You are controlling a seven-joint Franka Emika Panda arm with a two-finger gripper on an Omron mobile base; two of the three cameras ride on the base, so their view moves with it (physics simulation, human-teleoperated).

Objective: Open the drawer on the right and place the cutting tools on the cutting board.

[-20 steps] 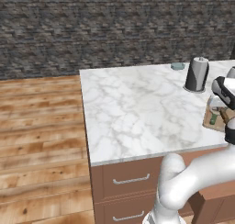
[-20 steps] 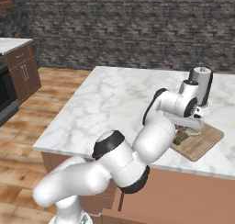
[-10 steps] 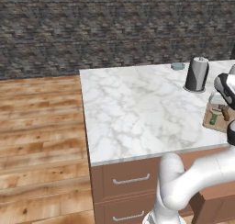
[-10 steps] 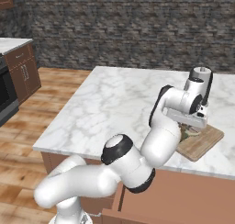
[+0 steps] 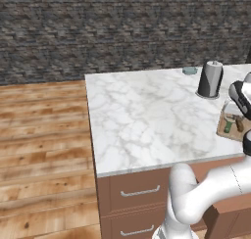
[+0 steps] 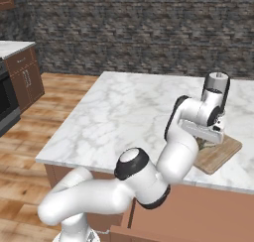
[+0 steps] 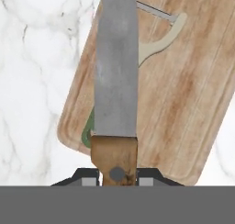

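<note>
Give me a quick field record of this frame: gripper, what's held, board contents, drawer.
gripper: gripper shut on the knife, hanging over the cutting board
knife: knife grey blade, brown wooden handle clamped between the fingers, blade pointing away along the hand view
cutting board: cutting board tan wood, lying on the marble countertop
peeler: peeler lying on the board, partly hidden under the knife blade
grey cylinder: grey cylinder upright on the countertop behind the board
drawer: drawer pulled open below the counter edge
</note>
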